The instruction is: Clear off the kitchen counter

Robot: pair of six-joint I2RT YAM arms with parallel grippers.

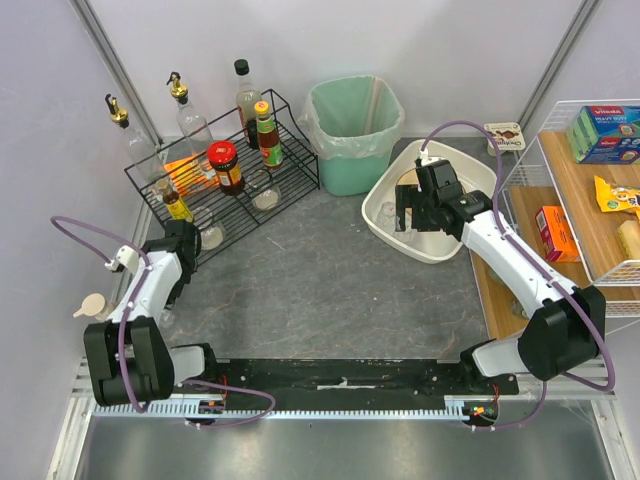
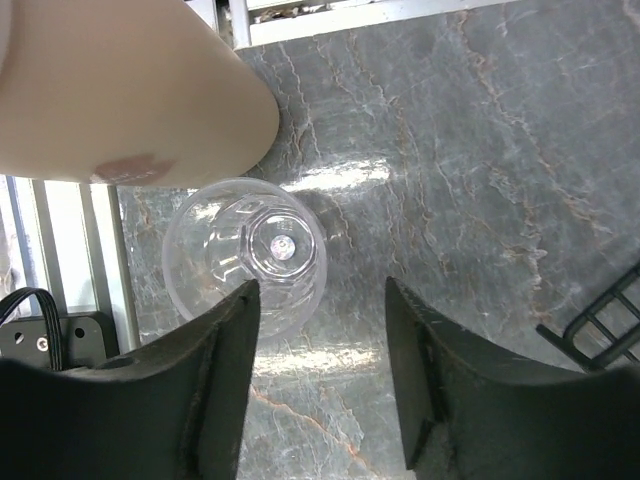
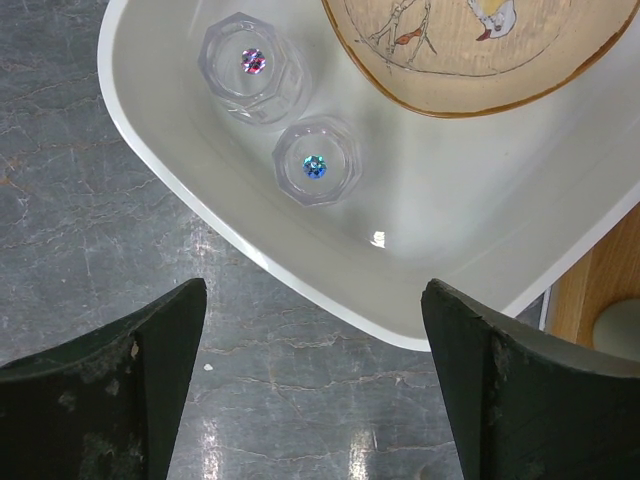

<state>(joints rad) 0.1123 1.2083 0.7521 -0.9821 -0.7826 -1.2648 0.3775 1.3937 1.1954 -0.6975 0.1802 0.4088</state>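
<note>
Grey mottled worktop (image 2: 480,150) lies under both claws. Left claw (image 2: 322,300) gapes, a clear cup (image 2: 245,250) just beside one fingertip. Right claw (image 3: 312,300) spread wide over the white basin (image 3: 470,200) rim, two glasses (image 3: 316,165) ahead inside.

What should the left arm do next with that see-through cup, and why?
Probably close the left end effector on the clear glass's rim, which is already between its open fingers, then lift. Right now the glass sits on the kitchen counter off to one side, partly under one finger but with its rim in the gap.
</note>
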